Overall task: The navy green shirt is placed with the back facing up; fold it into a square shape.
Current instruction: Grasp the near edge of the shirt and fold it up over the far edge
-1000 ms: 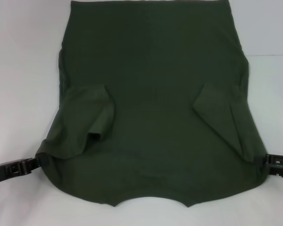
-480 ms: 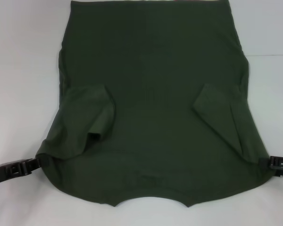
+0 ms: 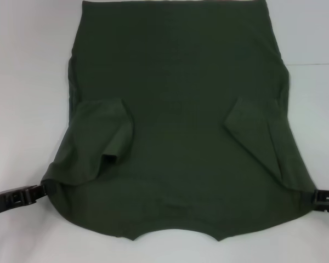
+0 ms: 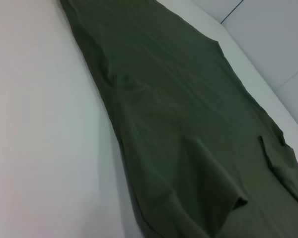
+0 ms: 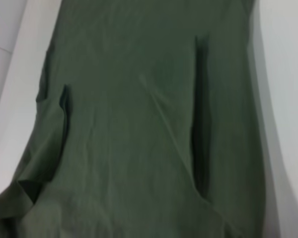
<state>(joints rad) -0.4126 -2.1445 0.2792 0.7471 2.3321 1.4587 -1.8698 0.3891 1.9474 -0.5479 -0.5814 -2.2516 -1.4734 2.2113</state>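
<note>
The navy green shirt [image 3: 175, 126] lies flat on the white table, neckline toward me and hem at the far side. Both short sleeves are folded inward onto the body. My left gripper [image 3: 39, 190] lies low on the table, touching the shirt's near left shoulder corner. My right gripper [image 3: 317, 196] sits at the near right shoulder edge, mostly cut off by the frame. The left wrist view shows the shirt [image 4: 188, 129] stretching away with a sleeve flap, and the right wrist view shows the shirt [image 5: 139, 129] with both sleeve folds. Neither wrist view shows fingers.
The white table [image 3: 27, 82] shows bare on both sides of the shirt and in a narrow strip along its near edge. A seam line in the surface [image 3: 318, 64] runs off to the far right.
My right gripper has slid outward to the right and slightly nearer, showing less of itself in the frame. The left gripper stayed in place. The shirt lies much as before.
</note>
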